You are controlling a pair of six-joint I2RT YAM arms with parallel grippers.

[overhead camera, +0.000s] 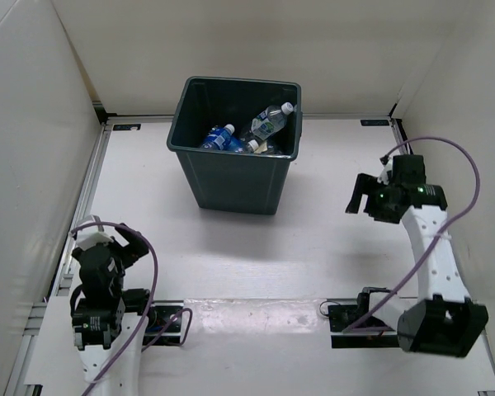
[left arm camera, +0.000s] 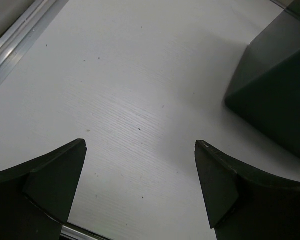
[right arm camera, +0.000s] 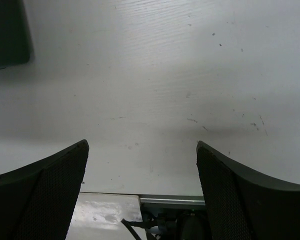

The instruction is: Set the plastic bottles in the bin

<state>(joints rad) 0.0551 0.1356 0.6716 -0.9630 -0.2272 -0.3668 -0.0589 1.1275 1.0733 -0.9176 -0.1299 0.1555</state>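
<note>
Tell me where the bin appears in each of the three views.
Top external: the bin stands upper centre, plastic bottles inside it.
Left wrist: its dark wall fills the right edge, upper half.
Right wrist: only a dark corner, top left.
Shared landmark: the white table, which fills most of both wrist views.

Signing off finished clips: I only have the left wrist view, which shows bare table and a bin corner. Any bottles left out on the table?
Observer: None shows on the table in the top view; the plastic bottles lie inside the bin.
Operator: How many?
Observer: At least three, one with a blue label; others may be hidden.
Operator: And the other arm?
Observer: The right gripper hangs open and empty above the table, right of the bin.
</note>
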